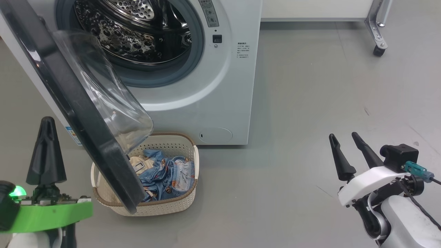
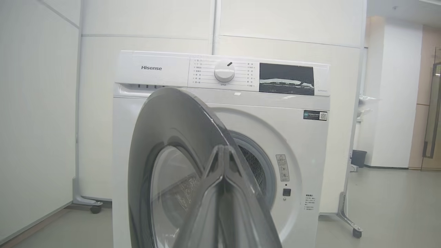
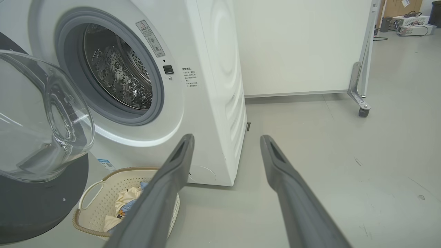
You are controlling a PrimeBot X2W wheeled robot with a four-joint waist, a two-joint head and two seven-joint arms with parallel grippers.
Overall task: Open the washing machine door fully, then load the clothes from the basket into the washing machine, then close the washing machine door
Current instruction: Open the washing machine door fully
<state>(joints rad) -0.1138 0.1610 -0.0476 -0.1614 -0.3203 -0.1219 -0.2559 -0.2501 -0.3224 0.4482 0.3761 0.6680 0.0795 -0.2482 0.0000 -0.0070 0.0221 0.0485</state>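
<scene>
The white washing machine point(image 1: 206, 103) stands ahead with its steel drum point(image 1: 137, 31) exposed. The washing machine door point(image 1: 75, 103) hangs partly open, its black rim slanting towards me and its glass bowl point(image 1: 103, 93) facing the drum. Below the door's lower edge sits the cream basket point(image 1: 172, 206), with the blue and cream clothes point(image 1: 168, 175) inside. My left gripper point(image 1: 47, 120) is shut on nothing, on the outer side of the door point(image 2: 165, 131), its tip point(image 2: 224, 148) lined up with the door's edge. My right gripper point(image 1: 343, 136) is open over bare floor, right of the basket point(image 3: 96, 203).
A white partition on castor feet point(image 1: 379, 48) stands behind and right of the machine. Grey floor point(image 1: 310, 137) spreads to the right. In the left wrist view a white wall panel point(image 2: 38, 120) runs along the machine's left, and a dark bin point(image 2: 358, 158) sits far back.
</scene>
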